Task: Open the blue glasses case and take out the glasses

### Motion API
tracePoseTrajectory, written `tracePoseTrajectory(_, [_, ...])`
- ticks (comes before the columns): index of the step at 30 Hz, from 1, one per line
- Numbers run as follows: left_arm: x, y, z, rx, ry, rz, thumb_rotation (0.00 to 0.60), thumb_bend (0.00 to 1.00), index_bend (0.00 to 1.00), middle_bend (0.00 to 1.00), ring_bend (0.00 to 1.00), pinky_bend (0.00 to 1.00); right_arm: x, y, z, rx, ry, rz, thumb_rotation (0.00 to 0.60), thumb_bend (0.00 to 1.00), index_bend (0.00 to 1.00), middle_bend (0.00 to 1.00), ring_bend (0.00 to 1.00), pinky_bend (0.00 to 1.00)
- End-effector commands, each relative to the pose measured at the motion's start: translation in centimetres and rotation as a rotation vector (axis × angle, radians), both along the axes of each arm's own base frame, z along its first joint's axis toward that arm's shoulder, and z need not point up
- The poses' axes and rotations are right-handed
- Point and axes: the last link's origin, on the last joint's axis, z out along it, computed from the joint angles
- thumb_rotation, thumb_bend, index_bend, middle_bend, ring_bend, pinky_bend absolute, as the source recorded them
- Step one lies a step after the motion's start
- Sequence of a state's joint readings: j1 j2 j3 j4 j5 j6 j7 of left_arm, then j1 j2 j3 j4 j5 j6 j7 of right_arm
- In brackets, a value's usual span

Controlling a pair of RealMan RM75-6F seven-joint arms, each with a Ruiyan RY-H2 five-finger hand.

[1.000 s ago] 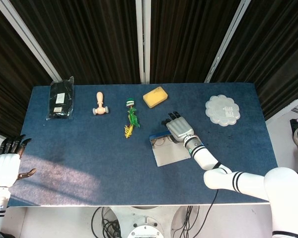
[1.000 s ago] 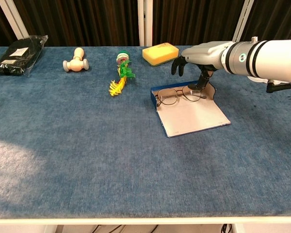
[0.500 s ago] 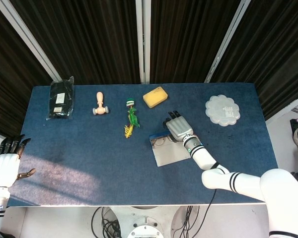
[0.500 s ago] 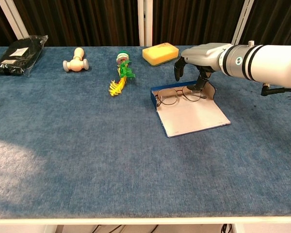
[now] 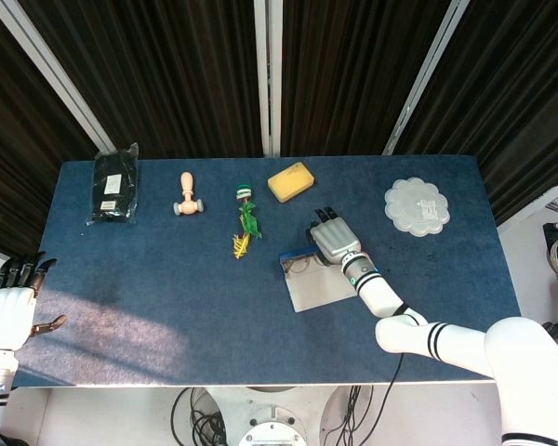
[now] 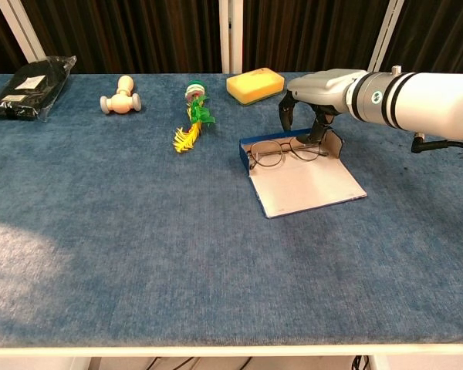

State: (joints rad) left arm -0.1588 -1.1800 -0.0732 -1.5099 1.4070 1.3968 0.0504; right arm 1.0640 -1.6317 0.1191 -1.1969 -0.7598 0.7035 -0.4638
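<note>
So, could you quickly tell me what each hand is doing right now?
Left hand: open, holding nothing, off the table's edge.
Right hand: over the glasses, fingers down; grip cannot be told.

Lab — black curtains (image 5: 167,74); blue-clothed table (image 6: 139,254)

Both arms wore glossy white shells with black rings near the wrists, the white-backed left hand and grey-backed right hand (image 5: 333,241) (image 5: 7,302) each ending in black fingers.
</note>
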Motion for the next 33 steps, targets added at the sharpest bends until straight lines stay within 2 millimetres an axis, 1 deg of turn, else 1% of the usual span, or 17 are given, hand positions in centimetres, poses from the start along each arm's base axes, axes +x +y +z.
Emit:
tracePoseTrajectory(1, [0.0, 0.0, 0.0, -0.001, -0.002, 0.001, 0.600, 0.05, 0.16, 0.04, 0.00, 0.01, 0.0, 0.0, -0.1, 0.001, 0.000, -0.002, 0.591, 0.36, 0.48, 0.30, 0.00, 0.00])
tracePoseTrajectory(4, [-0.1, 0.0, 0.0, 0.000, -0.002, 0.002, 0.600, 0.05, 0.16, 0.04, 0.00, 0.01, 0.1, 0.0, -0.1, -0.003, -0.003, -0.001, 0.600, 0.36, 0.51, 0.31, 0.00, 0.00])
tracePoseTrajectory(8, [-0.1, 0.0, 0.0, 0.003, -0.001, 0.000, 0.600, 0.05, 0.16, 0.04, 0.00, 0.01, 0.2, 0.0, 0.0, -0.016, -0.011, 0.004, 0.600, 0.36, 0.57, 0.34, 0.00, 0.00])
tracePoseTrajectory(13, [-0.1, 0.1, 0.0, 0.002, -0.003, -0.001, 0.600, 0.05, 0.16, 0.04, 0.00, 0.01, 0.3, 0.1, 0.2, -0.049, -0.036, 0.014, 0.600, 0.36, 0.62, 0.36, 0.00, 0.00])
tracePoseTrajectory(19, [-0.1, 0.2, -0.1, -0.002, -0.007, -0.002, 0.600, 0.05, 0.16, 0.04, 0.00, 0.01, 0.2, 1.1, 0.3, -0.160, -0.070, 0.054, 0.600, 0.33, 0.65, 0.37, 0.00, 0.00])
tracePoseTrajectory(23, [-0.2, 0.3, -0.2, -0.005, -0.008, -0.003, 0.600, 0.05, 0.16, 0.04, 0.00, 0.01, -0.1, 1.9, 0.0, -0.234, -0.096, 0.073, 0.600, 0.33, 0.67, 0.37, 0.00, 0.00])
tracePoseTrajectory(26, [-0.2, 0.4, -0.3, -0.008, -0.008, -0.003, 0.600, 0.05, 0.16, 0.04, 0.00, 0.01, -0.5, 2.2, -0.4, -0.249, -0.104, 0.068, 0.600, 0.33, 0.68, 0.37, 0.00, 0.00])
tracePoseTrajectory(30, [-0.2, 0.4, -0.3, -0.011, -0.007, -0.005, 0.600, 0.05, 0.16, 0.04, 0.00, 0.01, -0.8, 2.1, -0.8, -0.230, -0.109, 0.029, 0.600, 0.33, 0.68, 0.37, 0.00, 0.00])
tracePoseTrajectory(33, [-0.1, 0.5, -0.3, -0.010, -0.006, -0.006, 0.600, 0.05, 0.16, 0.04, 0.00, 0.01, -0.5, 1.7, -0.5, -0.244, -0.109, 0.009, 0.600, 0.32, 0.68, 0.37, 0.00, 0.00])
